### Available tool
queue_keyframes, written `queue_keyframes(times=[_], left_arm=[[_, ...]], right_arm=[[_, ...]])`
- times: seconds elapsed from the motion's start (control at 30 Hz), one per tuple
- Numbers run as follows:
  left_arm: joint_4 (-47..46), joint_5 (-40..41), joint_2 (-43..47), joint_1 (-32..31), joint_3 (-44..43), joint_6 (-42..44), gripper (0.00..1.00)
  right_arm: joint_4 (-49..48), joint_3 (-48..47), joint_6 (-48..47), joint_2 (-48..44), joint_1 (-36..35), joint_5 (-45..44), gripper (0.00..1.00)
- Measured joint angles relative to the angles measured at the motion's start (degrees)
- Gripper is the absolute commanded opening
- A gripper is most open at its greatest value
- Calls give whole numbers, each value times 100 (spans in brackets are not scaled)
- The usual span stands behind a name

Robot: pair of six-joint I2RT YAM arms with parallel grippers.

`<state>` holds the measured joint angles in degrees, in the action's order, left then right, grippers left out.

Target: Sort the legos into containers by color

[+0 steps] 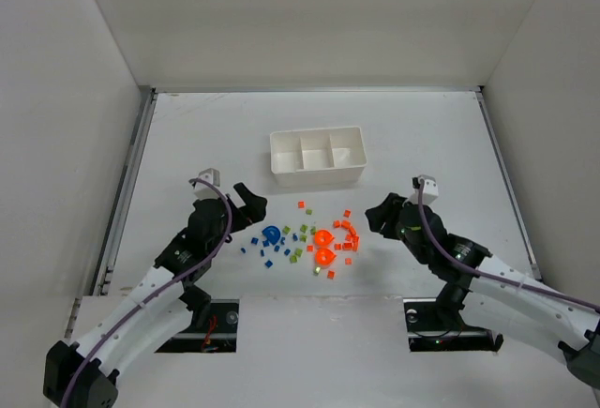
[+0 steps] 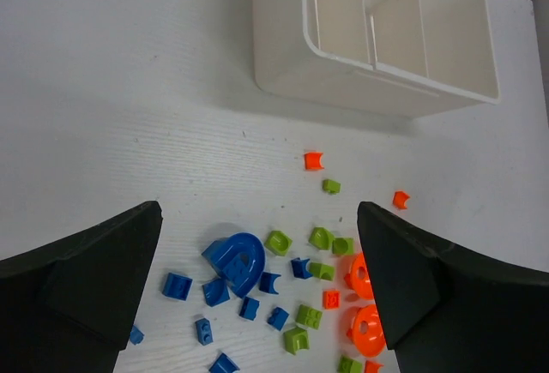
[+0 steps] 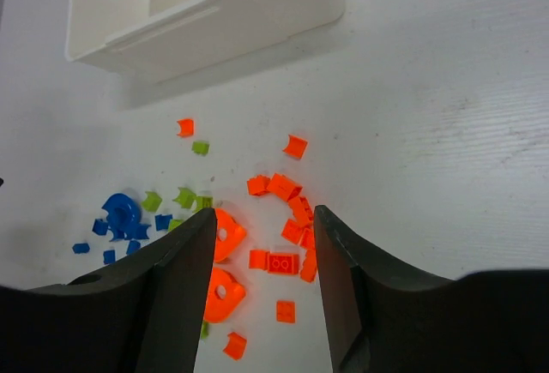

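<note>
Small blue, yellow-green and orange legos lie scattered on the white table between my arms. A large rounded blue piece (image 1: 271,234) (image 2: 237,260) lies at the left of the pile. Two rounded orange pieces (image 1: 323,238) (image 3: 226,234) lie at the centre. A cluster of small orange bricks (image 1: 349,233) (image 3: 293,207) lies at the right. The white three-compartment tray (image 1: 317,174) (image 2: 377,90) (image 3: 206,30) stands behind the pile; its compartments look empty. My left gripper (image 1: 250,204) (image 2: 257,261) is open behind and to the left of the blue pieces. My right gripper (image 1: 375,216) (image 3: 264,253) is half open above the orange bricks.
White walls enclose the table on the left, back and right. Metal rails (image 1: 127,192) run along the left and right edges. Two dark cut-outs (image 1: 202,325) sit at the near edge by the arm bases.
</note>
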<state>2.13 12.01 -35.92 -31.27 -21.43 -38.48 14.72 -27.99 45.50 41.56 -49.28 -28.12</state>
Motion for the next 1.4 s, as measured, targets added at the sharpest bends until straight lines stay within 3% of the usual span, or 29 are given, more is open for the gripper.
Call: queue_keyframes(times=[0.2, 0.3, 0.43, 0.5, 0.53, 0.57, 0.63, 0.77, 0.93, 1.17, 1.4], left_arm=[[-809, -125, -348, -85, 181, -262, 100], [-1622, -103, -597, -310, 369, -354, 100], [-2332, 273, -1005, -614, 507, -610, 99], [-2485, 444, -1198, -671, 501, -710, 44], [-2516, 503, -1322, -691, 472, -715, 29], [-2514, 514, -1462, -688, 413, -656, 17], [-2417, 498, -1659, -680, 291, -476, 10], [-1926, 479, -1711, -693, 66, -214, 11], [-905, 1108, -1211, -1097, 66, -98, 21], [238, 2155, -1615, -1864, -13, -103, 31], [157, 2238, -1757, -1867, -13, -118, 36]], right_arm=[[125, 201, -35, -87, 105, 101, 15], [-24, 201, -94, 184, 111, 415, 12], [-413, 245, -114, 632, -76, 870, 15], [-662, 299, -133, 841, -216, 1071, 17], [-807, 334, -149, 953, -271, 1147, 18], [-918, 363, -160, 1069, -313, 1222, 18], [-1054, 367, -177, 1296, -369, 1320, 17], [-1340, 308, -308, 1856, -599, 1416, 14], [-1462, -232, -787, 2887, -772, 1530, 12], [-1952, -1451, -1598, 4175, -378, 1545, 42], [-2155, -2103, -1880, 5182, -243, 1550, 48]])
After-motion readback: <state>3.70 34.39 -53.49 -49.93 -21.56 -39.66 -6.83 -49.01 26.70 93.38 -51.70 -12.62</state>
